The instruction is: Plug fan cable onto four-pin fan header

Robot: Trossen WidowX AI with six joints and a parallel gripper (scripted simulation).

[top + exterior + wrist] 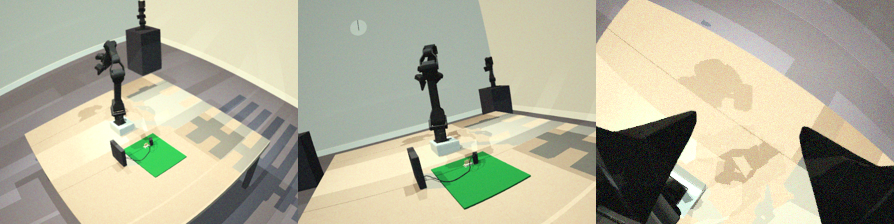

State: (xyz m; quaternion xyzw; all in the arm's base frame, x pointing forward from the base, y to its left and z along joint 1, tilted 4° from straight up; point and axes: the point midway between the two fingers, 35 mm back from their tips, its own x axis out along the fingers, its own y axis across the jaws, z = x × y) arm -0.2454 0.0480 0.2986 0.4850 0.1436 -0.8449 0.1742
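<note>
The green board [163, 163] [491, 183] lies on the table. A pale header with upright pins [146, 145] [468, 164] sits near its back edge. The black plug [150, 141] [475, 158] stands upright on the board just right of the header, apart from the pins in the exterior view. A thin black cable joins it to the black fan [118, 154] [417, 169], which stands on edge left of the board. My gripper [96, 63] [431, 81] [749, 124] is open and empty, high above the table, behind and left of the board. The wrist view shows neither plug nor header.
My arm's base sits on a pale block [122, 128] [446, 147] behind the board. The cable loops over the board's left edge to the fan. A second arm stands on a dark pedestal [144, 51] [495, 99] beyond the table.
</note>
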